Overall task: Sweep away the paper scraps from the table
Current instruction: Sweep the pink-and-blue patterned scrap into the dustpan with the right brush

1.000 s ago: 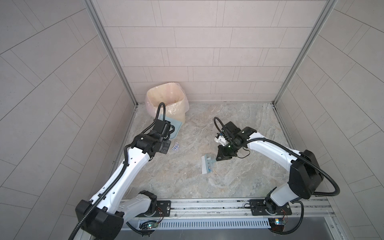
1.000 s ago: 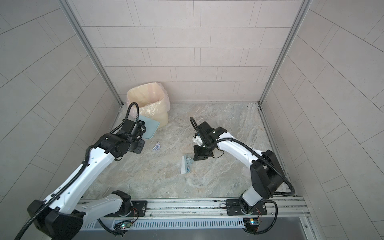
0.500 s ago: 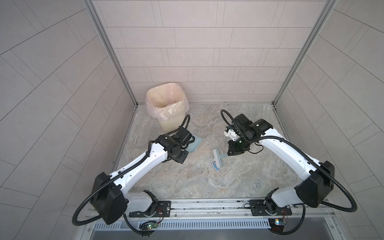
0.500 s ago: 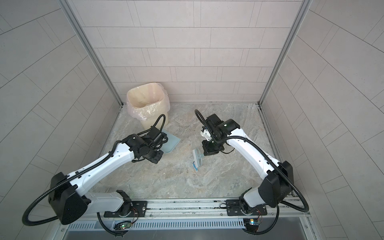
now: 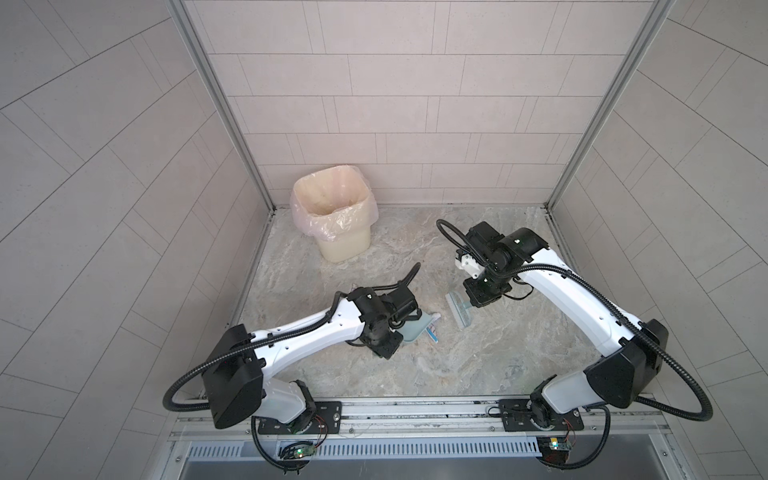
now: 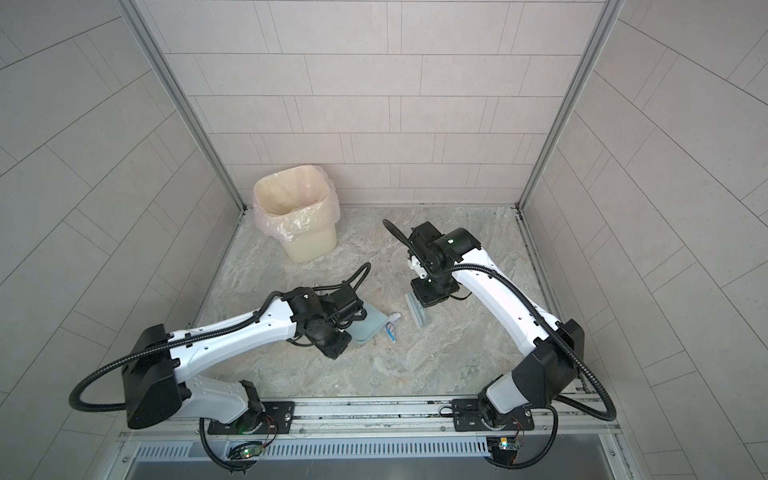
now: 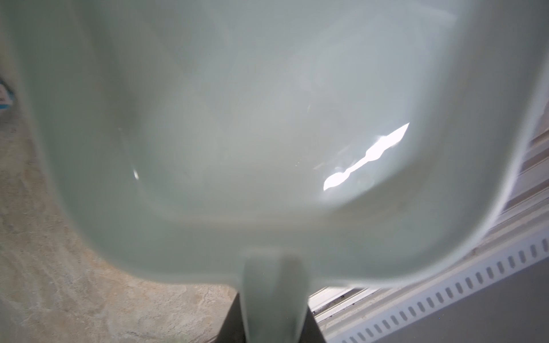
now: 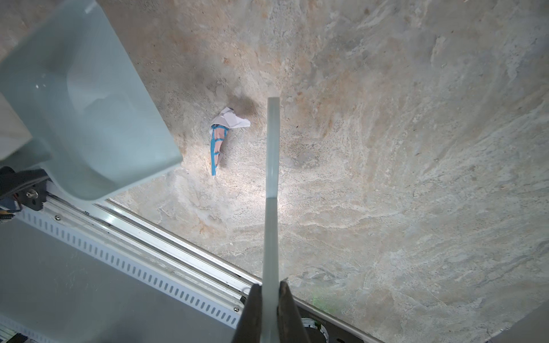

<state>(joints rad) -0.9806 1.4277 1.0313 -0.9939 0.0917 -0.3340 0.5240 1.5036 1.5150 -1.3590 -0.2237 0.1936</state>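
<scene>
- We see one paper scrap [image 8: 221,139]. It is a crumpled strip, white at one end, with the rest printed in blue lines over a pinkish tone and narrowing to a point.
- In both top views the paper scrap [image 5: 432,332] [image 6: 392,328] lies flat on the table [image 5: 478,357], near the middle. It sits between the dustpan and the brush, just beside the dustpan's open front edge and apart from the brush.
- The table [image 8: 401,148] is a grey-beige slab with marble-like veins and rusty patches.
- Pale tiled walls [image 5: 374,104] close it in on three sides, and a metal rail [image 5: 415,409] with a slotted strip runs along the front.
- The left gripper [image 7: 274,314] is clamped on the handle of the pale blue dustpan [image 7: 267,118]. The dustpan [image 5: 415,334] rests low by the scrap with its mouth towards it, and its pan fills the left wrist view.
- The right gripper [image 8: 270,297] is closed on the thin handle of the pale blue brush [image 8: 271,178]. The brush [image 5: 459,311] hangs on the far side of the scrap, and we cannot tell whether its bristles touch the table.
- A cream bin [image 5: 336,220] lined with a clear bag stands in the far left corner, well apart from the scrap.
</scene>
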